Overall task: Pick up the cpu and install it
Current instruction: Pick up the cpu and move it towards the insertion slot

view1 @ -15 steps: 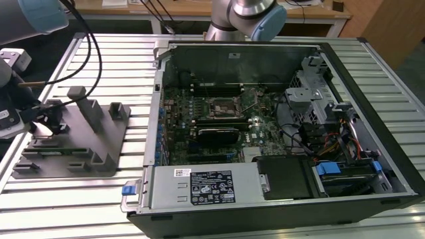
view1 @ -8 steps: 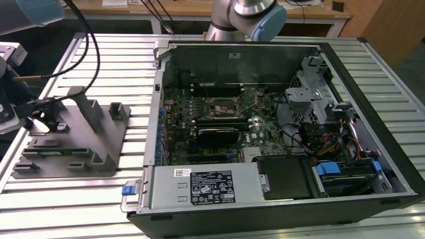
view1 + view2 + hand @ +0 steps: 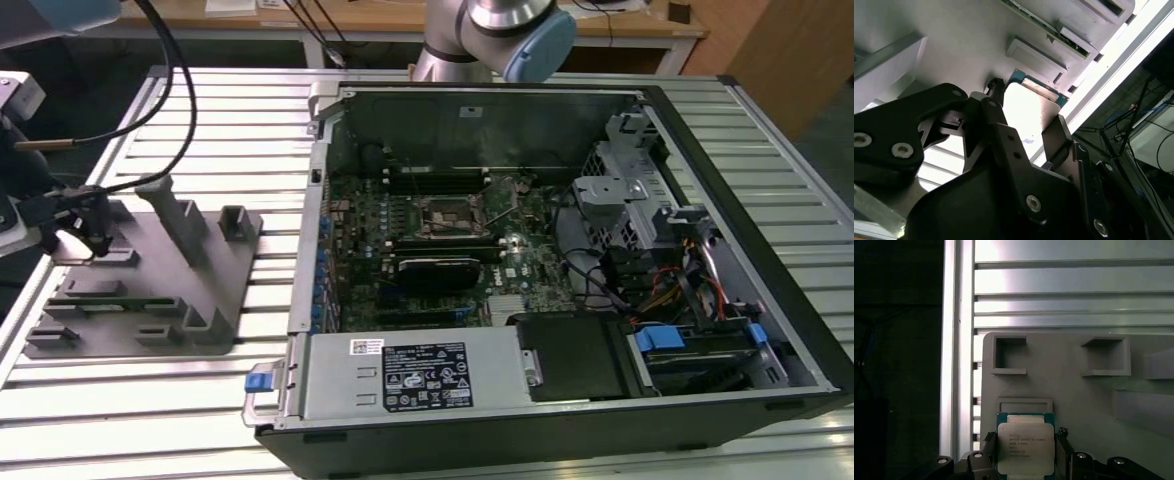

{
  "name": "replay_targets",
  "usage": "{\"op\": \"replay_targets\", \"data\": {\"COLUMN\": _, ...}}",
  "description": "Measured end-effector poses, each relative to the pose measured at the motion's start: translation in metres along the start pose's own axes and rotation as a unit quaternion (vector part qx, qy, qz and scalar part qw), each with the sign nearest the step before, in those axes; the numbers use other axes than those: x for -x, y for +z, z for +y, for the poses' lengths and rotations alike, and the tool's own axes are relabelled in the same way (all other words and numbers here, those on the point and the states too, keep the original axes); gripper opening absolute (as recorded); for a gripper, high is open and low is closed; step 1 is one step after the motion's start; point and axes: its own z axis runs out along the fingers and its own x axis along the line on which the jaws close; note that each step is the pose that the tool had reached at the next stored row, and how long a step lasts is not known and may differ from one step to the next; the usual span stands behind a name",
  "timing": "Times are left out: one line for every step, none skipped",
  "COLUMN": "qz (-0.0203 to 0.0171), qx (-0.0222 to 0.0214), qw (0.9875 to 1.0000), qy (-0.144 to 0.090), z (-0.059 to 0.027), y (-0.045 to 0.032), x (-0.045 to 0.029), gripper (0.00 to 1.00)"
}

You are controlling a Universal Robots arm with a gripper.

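My claw (image 3: 78,232) at the exterior view's left, low over the grey fixture (image 3: 160,300), clenched on the cpu (image 3: 1025,445) by two opposite edges in the first wrist view, open computer case (image 3: 481,115) and its socket (image 3: 451,212) well apart towards the right

**Inspector A:** Condition of the cpu (image 3: 1025,450)?

**Inspector B:** It is presenting as a small flat square chip, its silvery lid with small print facing the first wrist view, a greenish rim running round it.

**Inspector A:** Position?

**Inspector B:** It is sitting squarely between the gripper (image 3: 1025,436) fingers, which are bearing on two opposite edges, over the grey fixture (image 3: 1069,390) beside a shallow recess. Whether it is resting there cannot be told.
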Motion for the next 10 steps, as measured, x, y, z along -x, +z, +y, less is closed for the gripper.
{"op": "replay_targets", "data": {"qz": 0.0, "qx": 0.0, "qw": 1.0, "qy": 0.0, "z": 0.0002, "y": -0.0015, "x": 0.0, "gripper": 0.55}}
{"op": "replay_targets", "data": {"qz": -0.0001, "qx": 0.0, "qw": 1.0, "qy": 0.0, "z": 0.0003, "y": -0.003, "x": -0.0001, "gripper": 0.55}}
{"op": "replay_targets", "data": {"qz": -0.0001, "qx": 0.0001, "qw": 1.0, "qy": 0.0, "z": 0.0005, "y": -0.0044, "x": -0.0001, "gripper": 0.55}}
{"op": "replay_targets", "data": {"qz": 0.0, "qx": 0.0, "qw": 1.0, "qy": 0.0, "z": 0.0006, "y": -0.0058, "x": -0.0002, "gripper": 0.55}}
{"op": "replay_targets", "data": {"qz": 0.0, "qx": 0.0, "qw": 1.0, "qy": 0.0, "z": 0.0007, "y": -0.0071, "x": -0.0002, "gripper": 0.55}}
{"op": "replay_targets", "data": {"qz": 0.0, "qx": 0.0, "qw": 1.0, "qy": 0.0, "z": 0.0008, "y": -0.008, "x": -0.0002, "gripper": 0.55}}
{"op": "replay_targets", "data": {"qz": 0.0, "qx": 0.0, "qw": 1.0, "qy": 0.0, "z": 0.0009, "y": -0.0087, "x": -0.0003, "gripper": 0.55}}
{"op": "replay_targets", "data": {"qz": -0.0001, "qx": 0.0001, "qw": 1.0, "qy": 0.0, "z": 0.0009, "y": -0.0088, "x": -0.0002, "gripper": 0.55}}
{"op": "replay_targets", "data": {"qz": -0.0002, "qx": 0.0001, "qw": 1.0, "qy": 0.0, "z": 0.0009, "y": -0.0088, "x": -0.0002, "gripper": 0.55}}
{"op": "replay_targets", "data": {"qz": -0.0002, "qx": 0.0001, "qw": 1.0, "qy": 0.0, "z": 0.0009, "y": -0.0088, "x": -0.0002, "gripper": 0.55}}
